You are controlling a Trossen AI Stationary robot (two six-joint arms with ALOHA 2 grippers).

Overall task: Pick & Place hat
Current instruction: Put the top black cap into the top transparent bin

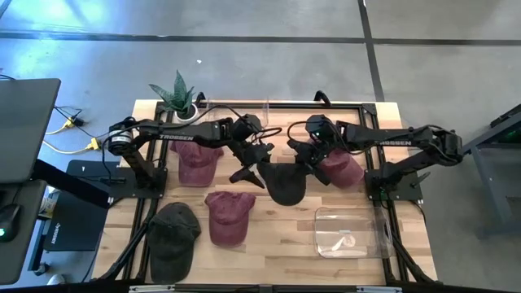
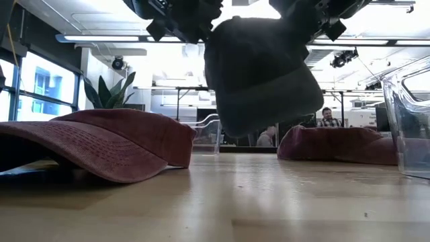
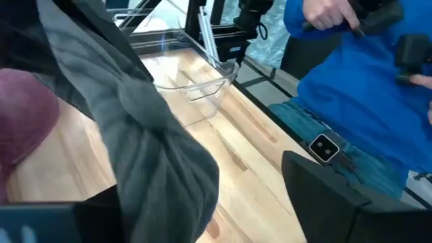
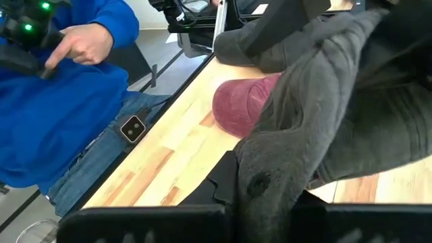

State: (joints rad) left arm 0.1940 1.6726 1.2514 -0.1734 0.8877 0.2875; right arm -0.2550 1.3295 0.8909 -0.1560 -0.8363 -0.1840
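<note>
A dark grey hat (image 1: 285,185) hangs in the air over the table's middle, clear of the wood in the low view (image 2: 262,74). My right gripper (image 1: 311,163) is shut on the hat's right side. My left gripper (image 1: 251,164) stands open at the hat's left side. In its wrist view the hat's cloth (image 3: 155,155) drapes down between its spread fingers (image 3: 337,196). My right gripper pinches bunched cloth of the hat's crown (image 4: 270,182) between its two fingers, several layers gathered together. It comes from the table's right, slanting down. The hat hangs below and beside the fingers, slack and clear of the table. My left gripper has its fingers wide apart around the cloth; whether one touches it I cannot tell.
Three maroon hats lie on the table, at the far left (image 1: 195,163), the near middle (image 1: 228,216) and the right (image 1: 342,169). An olive hat (image 1: 173,236) lies near left. A clear plastic container (image 1: 348,232) stands near right and a potted plant (image 1: 179,94) far left. A person in blue (image 3: 364,88) stands beside the table.
</note>
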